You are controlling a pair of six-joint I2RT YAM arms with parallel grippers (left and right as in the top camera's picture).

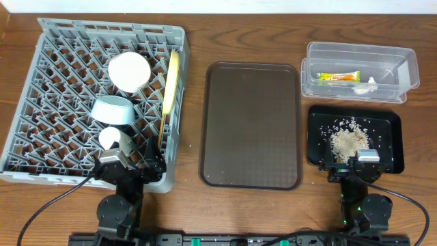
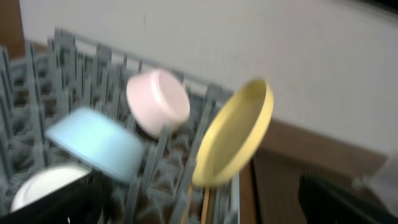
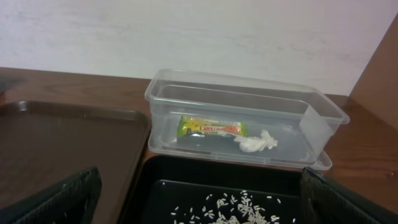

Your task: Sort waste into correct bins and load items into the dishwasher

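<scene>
Dish rack [image 1: 61, 89]: grey moulded plastic, matt.
Tub [image 3: 320, 124]: clear plastic, smooth, glossy.
Black tray [image 1: 386, 137]: plastic-looking, slight sheen.
Brown tray [image 1: 251, 123]: finely textured, matt surface.
Table [image 1: 239, 27]: dark wood grain, smooth.
Plate [image 2: 233, 134]: pale yellow, smooth, low gloss.
Wrapper [image 3: 210, 127]: shiny printed film.
Scrap [image 3: 258, 143]: crumpled white paper-like.

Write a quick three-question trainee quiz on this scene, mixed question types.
1. True or false: the yellow plate lies flat in the dish rack.
2. Where are the rice crumbs? A) dish rack B) black tray C) brown tray
3. Name the two things inside the clear tub.

Key:
1. False, it stands on edge.
2. B
3. The snack wrapper and the crumpled white scrap.
</scene>
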